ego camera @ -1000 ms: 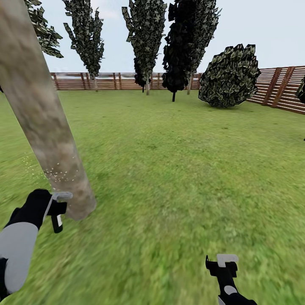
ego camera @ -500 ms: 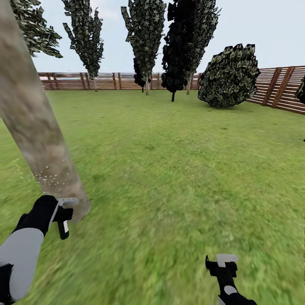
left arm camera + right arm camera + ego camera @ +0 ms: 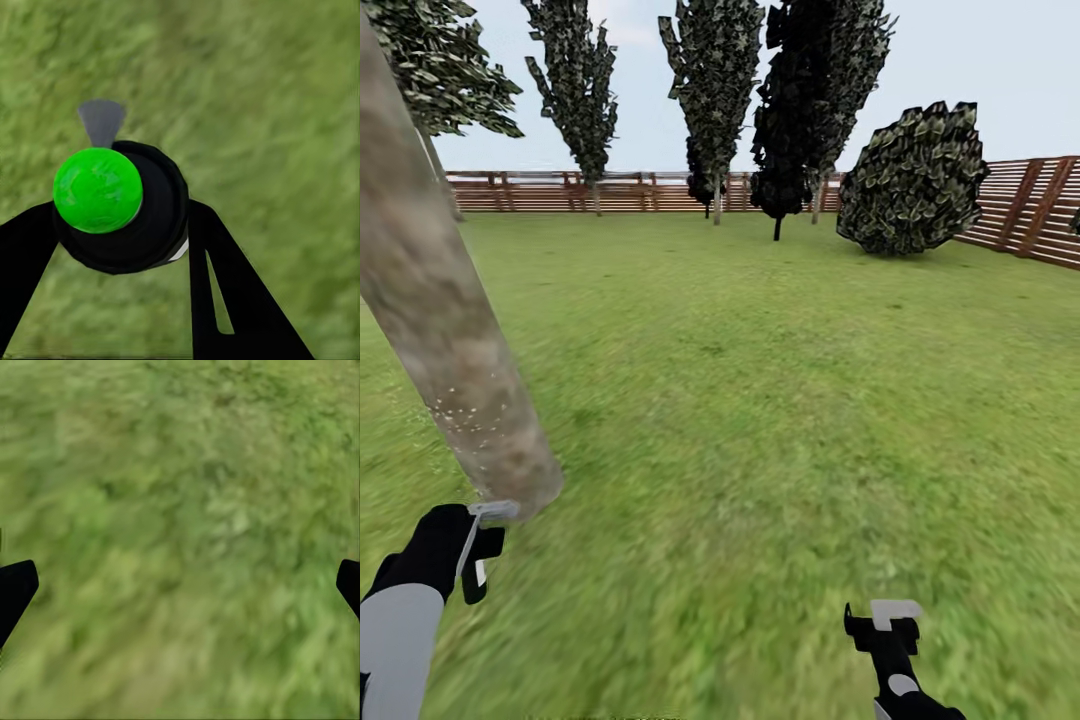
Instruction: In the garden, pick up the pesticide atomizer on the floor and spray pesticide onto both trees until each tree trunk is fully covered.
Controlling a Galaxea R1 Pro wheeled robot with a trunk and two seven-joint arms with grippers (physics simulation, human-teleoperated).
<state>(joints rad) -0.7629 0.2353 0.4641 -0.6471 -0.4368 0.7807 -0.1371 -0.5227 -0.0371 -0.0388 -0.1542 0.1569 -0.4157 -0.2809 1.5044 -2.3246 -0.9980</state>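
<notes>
— Fingers (image 3: 225,292) of the left gripper (image 3: 475,555), how do they stand?

— They are pinching the atomizer (image 3: 120,202). The left wrist view shows a round black body with a bright green cap (image 3: 97,190) and a grey nozzle (image 3: 101,121) poking out past it, with one black finger on each side, touching the body.

— And where is that in the scene?

— Near and far left, low over the grass (image 3: 780,400), just beside the foot of the trunk (image 3: 450,330). That trunk is thick, mottled grey-tan, and leans across the left side of the head view. Tiny white specks (image 3: 470,415) dot its lower part, just above the gripper.

— The right gripper (image 3: 885,625)?

— Near right, well apart from the trunk, hanging over bare grass. Its fingers (image 3: 15,592) are spread wide: in the right wrist view the two black tips sit at opposite edges with nothing between them.

— What lies farther off?

— A brown slatted fence (image 3: 1020,205) runs along the far side and angles nearer at the right. Before it stand several tall dark-leaved trees (image 3: 715,90) and a rounded bush (image 3: 915,180) at the far right.
</notes>
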